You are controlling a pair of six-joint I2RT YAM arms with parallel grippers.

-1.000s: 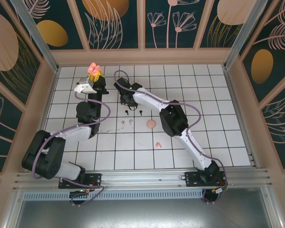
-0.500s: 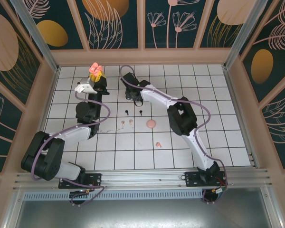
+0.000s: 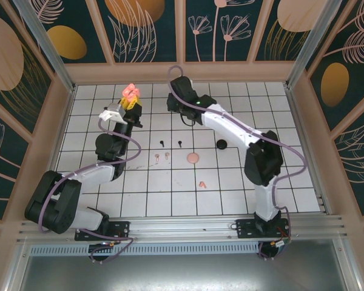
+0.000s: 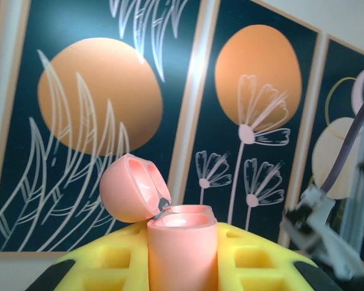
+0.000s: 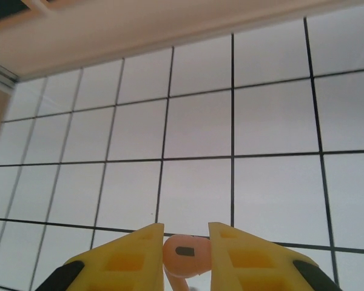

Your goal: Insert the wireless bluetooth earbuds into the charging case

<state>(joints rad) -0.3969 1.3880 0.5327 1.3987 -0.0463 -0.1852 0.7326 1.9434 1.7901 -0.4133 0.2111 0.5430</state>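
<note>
My left gripper (image 3: 131, 104) (image 4: 182, 270) is shut on a coral pink charging case (image 3: 131, 92) (image 4: 182, 248), held upright at the back left with its lid (image 4: 133, 188) hinged open to the left. Both wells look bare. To its right, my right gripper (image 3: 175, 104) (image 5: 185, 245) is shut on a coral pink earbud (image 5: 185, 251), lifted above the tiles with its stem pointing down. A second coral earbud (image 3: 202, 183) lies on the floor near the middle. Two black earbuds (image 3: 162, 144) and two pale pinkish-white earbuds (image 3: 157, 156) lie on the tiles below the grippers.
A round pink case (image 3: 193, 158), shut, sits mid-floor, and a small black round thing (image 3: 221, 145) lies just right of it. The white tiled floor (image 3: 279, 121) is boxed in by wooden-framed walls. The right arm's elbow (image 3: 264, 159) stands over the right half.
The right arm has swung up and back from the floor's middle towards the back wall, uncovering the black round thing. The left gripper with the case has shifted slightly right.
</note>
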